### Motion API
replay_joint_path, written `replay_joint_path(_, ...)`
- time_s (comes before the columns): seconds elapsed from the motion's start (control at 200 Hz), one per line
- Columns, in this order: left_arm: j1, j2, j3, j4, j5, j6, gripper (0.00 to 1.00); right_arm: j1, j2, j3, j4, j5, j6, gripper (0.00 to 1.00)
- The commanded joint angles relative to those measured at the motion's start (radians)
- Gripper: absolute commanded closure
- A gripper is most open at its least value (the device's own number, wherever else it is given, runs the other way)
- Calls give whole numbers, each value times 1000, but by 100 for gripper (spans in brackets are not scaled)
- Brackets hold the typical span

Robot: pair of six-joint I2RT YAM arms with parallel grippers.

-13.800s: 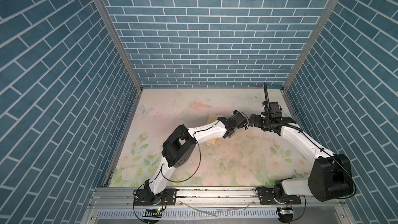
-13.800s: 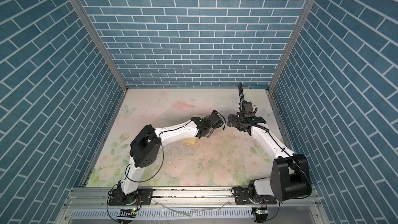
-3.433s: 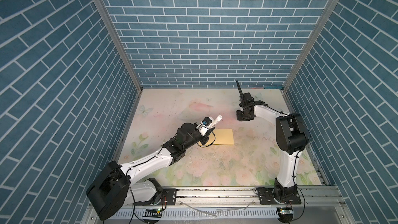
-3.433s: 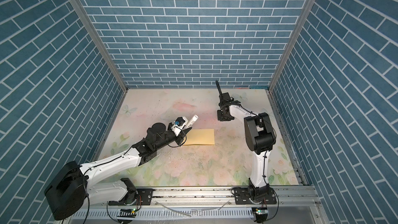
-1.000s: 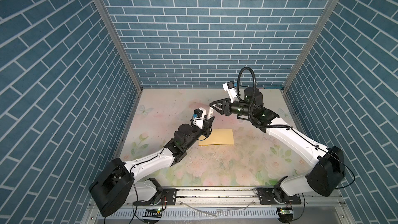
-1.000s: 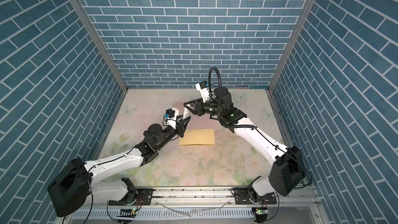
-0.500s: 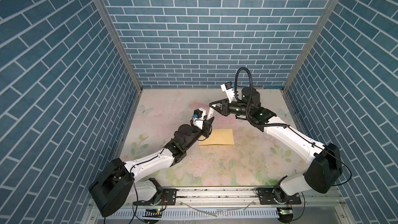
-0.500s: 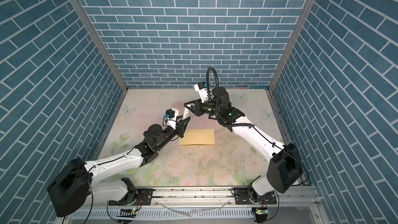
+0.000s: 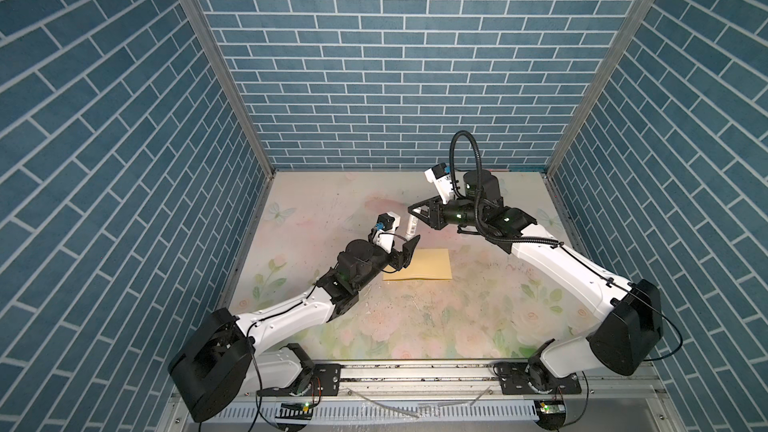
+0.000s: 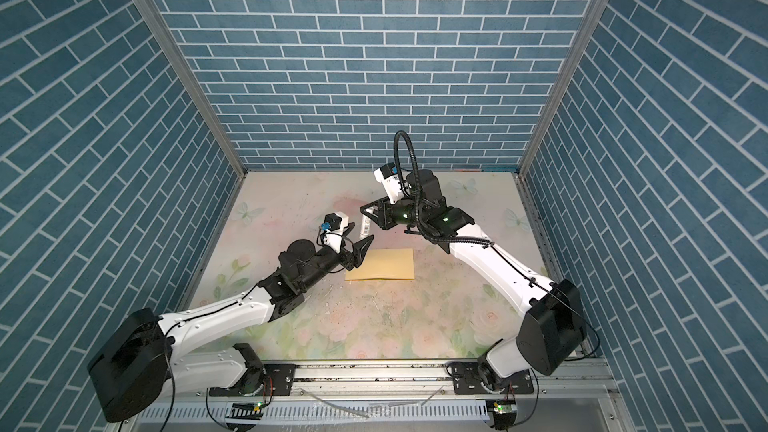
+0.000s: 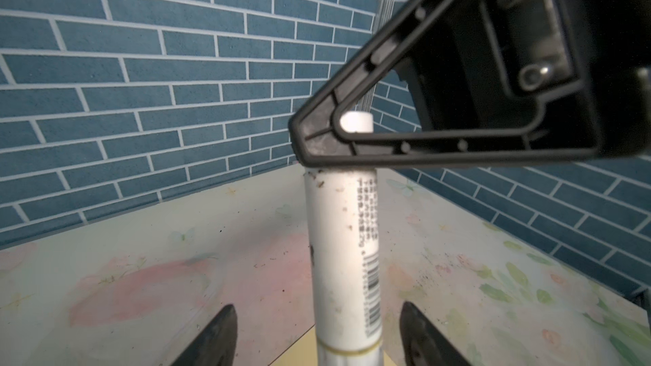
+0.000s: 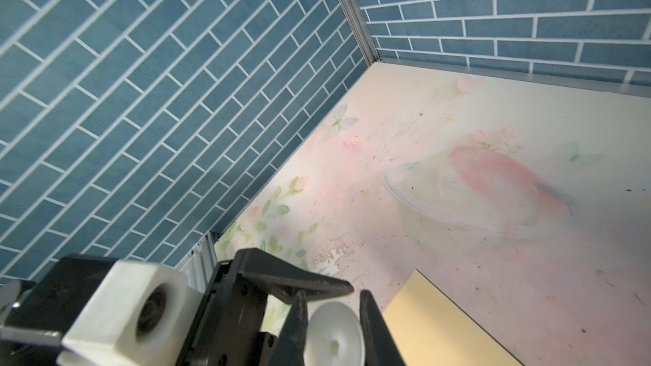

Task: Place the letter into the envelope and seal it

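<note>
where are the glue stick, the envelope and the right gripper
glue stick (image 11: pixel 343 241): left wrist view, middle of its white tube
envelope (image 9: pixel 428 265): in a top view, middle of its bare yellow-tan face
right gripper (image 12: pixel 332 297): right wrist view, midway between its jaws, shut on the glue stick's end

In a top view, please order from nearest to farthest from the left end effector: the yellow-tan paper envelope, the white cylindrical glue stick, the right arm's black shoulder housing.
1. White cylindrical glue stick: between the open jaws of the left end effector.
2. Yellow-tan paper envelope: flat on the table, just to its right.
3. Right arm's black shoulder housing: far off, front right.
</note>
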Motion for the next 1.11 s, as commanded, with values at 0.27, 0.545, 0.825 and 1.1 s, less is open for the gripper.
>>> replay_joint_path(0.27, 55, -19, 71, -104, 269, -23, 14, 6, -22, 138, -259, 13, -254, 97)
replay_joint_path(0.545, 111, 9, 83, -69, 425, -88, 14, 6, -13, 165, -292, -49, -277, 98)
replay_joint_path(0.825, 155, 20, 89, -31, 526, -142, 14, 6, 1, 198, -332, -89, -301, 99)
replay_joint_path(1.1, 215, 32, 96, -12, 620, -192, 20, 6, 6, 216, -375, -113, -332, 100)
